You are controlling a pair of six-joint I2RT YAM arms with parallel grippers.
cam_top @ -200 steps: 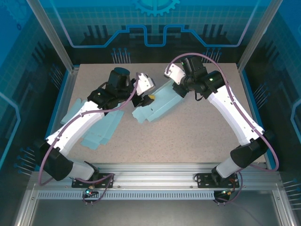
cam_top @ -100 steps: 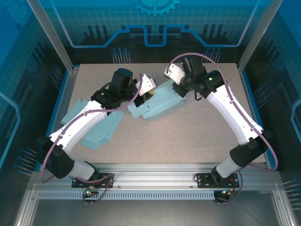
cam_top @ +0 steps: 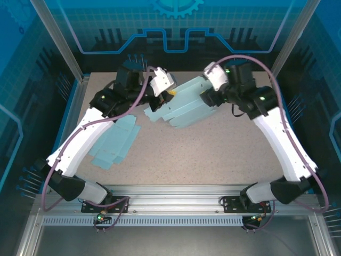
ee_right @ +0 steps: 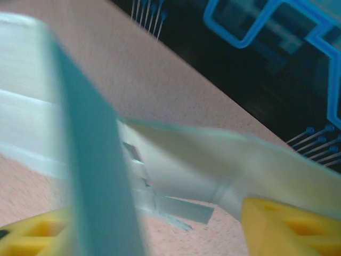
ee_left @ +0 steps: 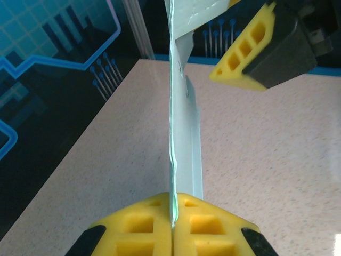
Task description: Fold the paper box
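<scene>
You've closed the left gripper (ee_left: 173, 213) since a second ago: its jaws stood apart beside the paper box (cam_top: 181, 106) then, and now they pinch the sheet's edge flat between them. The right gripper (cam_top: 205, 100) has gone the other way (it was clamped on the box's far right end) and its jaws now stand apart, the sheet passing loosely between them. Your left wrist has pulled back toward the far edge of the table (cam_top: 224, 154), the right elbow has swung outward to the right, and the box has shifted right and toward the far edge.
</scene>
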